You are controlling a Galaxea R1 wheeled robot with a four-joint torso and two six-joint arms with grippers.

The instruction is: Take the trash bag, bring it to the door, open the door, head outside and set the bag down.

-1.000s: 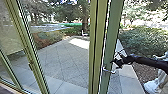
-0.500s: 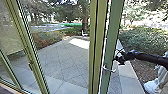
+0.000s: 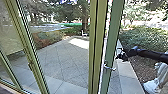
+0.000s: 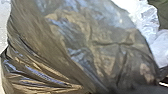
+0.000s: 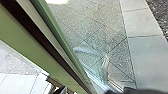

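Door (image 3: 114, 37) runs 1 to 5 o'clock in head view. Right gripper (image 3: 121, 57) sits beside it at 3 to 4, apart from handle (image 3: 109, 68), which is at its 7 to 8; can't tell if wide or narrow. Bag (image 4: 105, 50), dark and creased, is close at left wrist camera; can't tell left gripper's state or grip.

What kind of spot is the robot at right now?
Probably a building's glazed doorway onto a patio: green door frame, metal handle, paving and shrubs beyond.
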